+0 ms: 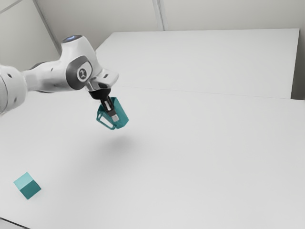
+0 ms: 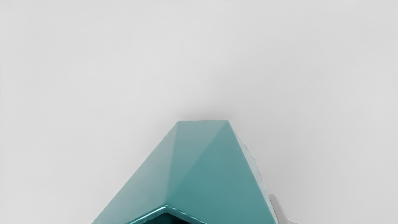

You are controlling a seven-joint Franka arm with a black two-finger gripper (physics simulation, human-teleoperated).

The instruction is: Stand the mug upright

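Mug held above the table, base down but leaning.
You have the mug (image 1: 122,113) pinched in the gripper (image 1: 113,116), one finger laid on its outer wall; where the other finger presses you can't tell. A soft shadow on the table (image 1: 190,157) lies apart below it. Its long axis runs roughly along your fingers: mouth toward the hand, base pointing away, down and toward the exterior view's right, handle (image 1: 106,122) on the left. The teal cube (image 1: 27,185) is well apart, nearer and further left. Your next move likely turns on bringing that axis vertical, then lowering the base flat; released tilted, it could topple.
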